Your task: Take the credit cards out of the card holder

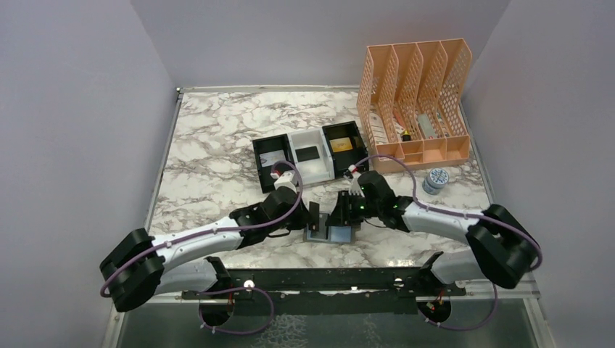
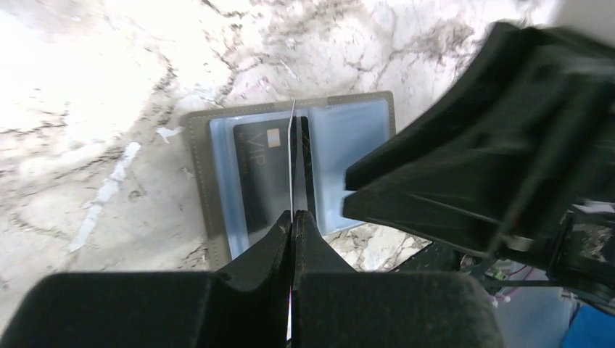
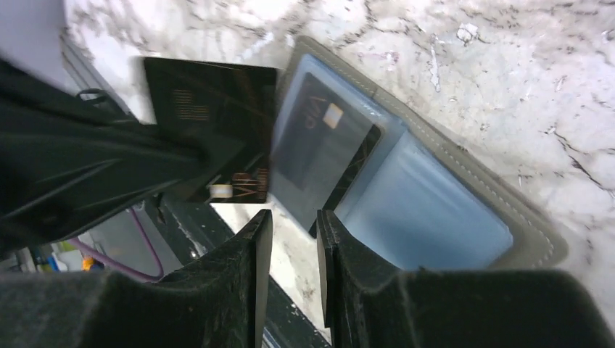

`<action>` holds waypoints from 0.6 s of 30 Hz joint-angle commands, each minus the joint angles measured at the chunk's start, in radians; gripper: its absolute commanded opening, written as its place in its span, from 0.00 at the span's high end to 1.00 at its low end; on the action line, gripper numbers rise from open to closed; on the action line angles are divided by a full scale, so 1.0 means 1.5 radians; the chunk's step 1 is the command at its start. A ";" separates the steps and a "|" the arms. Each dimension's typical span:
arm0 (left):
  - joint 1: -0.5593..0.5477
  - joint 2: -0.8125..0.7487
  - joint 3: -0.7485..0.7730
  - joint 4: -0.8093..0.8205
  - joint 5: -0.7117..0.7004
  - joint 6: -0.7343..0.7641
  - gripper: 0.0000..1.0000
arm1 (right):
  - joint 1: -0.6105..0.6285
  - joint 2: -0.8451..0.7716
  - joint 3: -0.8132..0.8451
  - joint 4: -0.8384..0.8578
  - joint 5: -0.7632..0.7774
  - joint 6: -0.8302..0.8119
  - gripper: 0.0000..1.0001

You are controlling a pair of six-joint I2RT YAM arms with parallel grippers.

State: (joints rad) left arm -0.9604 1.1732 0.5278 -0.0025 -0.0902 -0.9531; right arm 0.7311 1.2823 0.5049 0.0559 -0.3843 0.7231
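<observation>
Hovering half open and empty, the right gripper (image 3: 290, 225) is nearest the black plastic card (image 3: 319, 145) in the grey-blue card holder (image 3: 435, 210) at the marble desk's (image 3: 508, 65) near edge; the left gripper (image 2: 292, 217) pinches another card (image 3: 210, 123).

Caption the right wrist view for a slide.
Right gripper open above the unfolded card holder, one black card in its pocket, while the left gripper holds a second black card clear.

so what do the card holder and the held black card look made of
card holder: matte grey-taupe leather or faux leather, judging by the stitched edge; glossy clear bluish plastic sleeves inside. black card in the left end effector: probably stiff plastic, thin edge-on, faint sheen, gold print.
</observation>
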 commanded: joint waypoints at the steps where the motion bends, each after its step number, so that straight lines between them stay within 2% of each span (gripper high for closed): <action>1: 0.007 -0.077 -0.020 -0.051 -0.080 -0.010 1.00 | -0.002 0.100 0.055 -0.037 -0.043 0.000 0.72; 4: 0.013 -0.114 -0.038 -0.045 -0.087 -0.008 1.00 | -0.002 0.136 0.068 -0.076 0.014 -0.008 0.73; 7: 0.032 -0.130 -0.044 -0.031 -0.051 0.034 1.00 | -0.002 0.112 0.074 -0.064 0.011 -0.025 0.65; 10: 0.144 -0.150 -0.071 0.018 0.086 0.089 1.00 | -0.002 0.050 0.063 -0.021 0.027 -0.030 0.54; 13: 0.250 -0.173 -0.085 0.056 0.230 0.121 1.00 | -0.002 -0.016 0.053 0.010 0.082 -0.068 0.50; 16: 0.286 -0.179 -0.089 0.092 0.305 0.135 1.00 | -0.002 -0.102 0.000 0.091 0.129 -0.113 0.47; 18: 0.298 -0.178 -0.097 0.125 0.340 0.127 1.00 | -0.002 -0.149 -0.001 0.088 0.152 -0.148 0.46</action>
State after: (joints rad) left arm -0.5442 0.9237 0.3992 0.0460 0.1772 -0.8097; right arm 0.7311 1.1702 0.5404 0.0887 -0.2798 0.6174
